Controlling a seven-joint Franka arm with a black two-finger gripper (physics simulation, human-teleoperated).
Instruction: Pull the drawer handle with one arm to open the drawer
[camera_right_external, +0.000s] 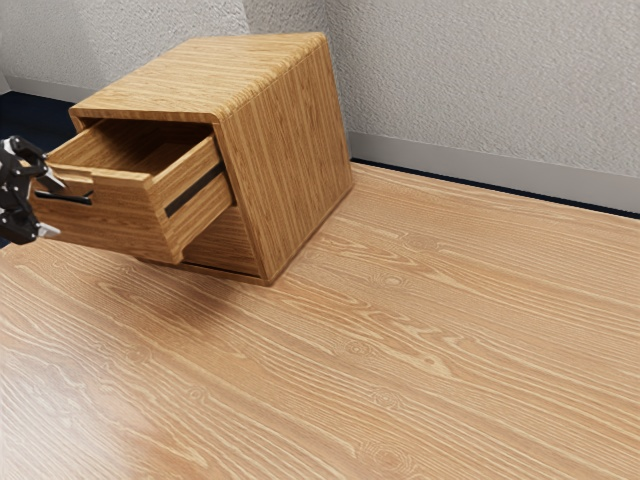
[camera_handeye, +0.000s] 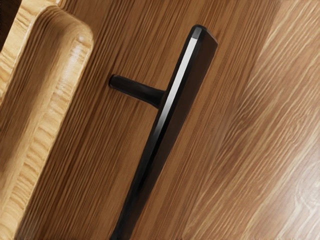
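A wooden cabinet (camera_right_external: 285, 140) stands at the back of the exterior view's left half. Its upper drawer (camera_right_external: 110, 215) is pulled well out, so its hollow inside shows. A slim black bar handle (camera_right_external: 68, 198) sits on the drawer front. My gripper (camera_right_external: 46, 207) is at the exterior view's left edge, right at that handle. It is open, with one finger above the bar and one below, well apart. In the wrist view the black handle (camera_handeye: 170, 125) runs slantwise close under my hand, held off the drawer front (camera_handeye: 95, 170) by a short post.
The cabinet rests on a broad wooden tabletop (camera_right_external: 400, 340) that stretches toward the exterior view's right and front. A grey textured wall (camera_right_external: 480, 70) with a pale skirting strip runs behind it. The drawer's rounded top rim (camera_handeye: 40, 100) lies beside the handle.
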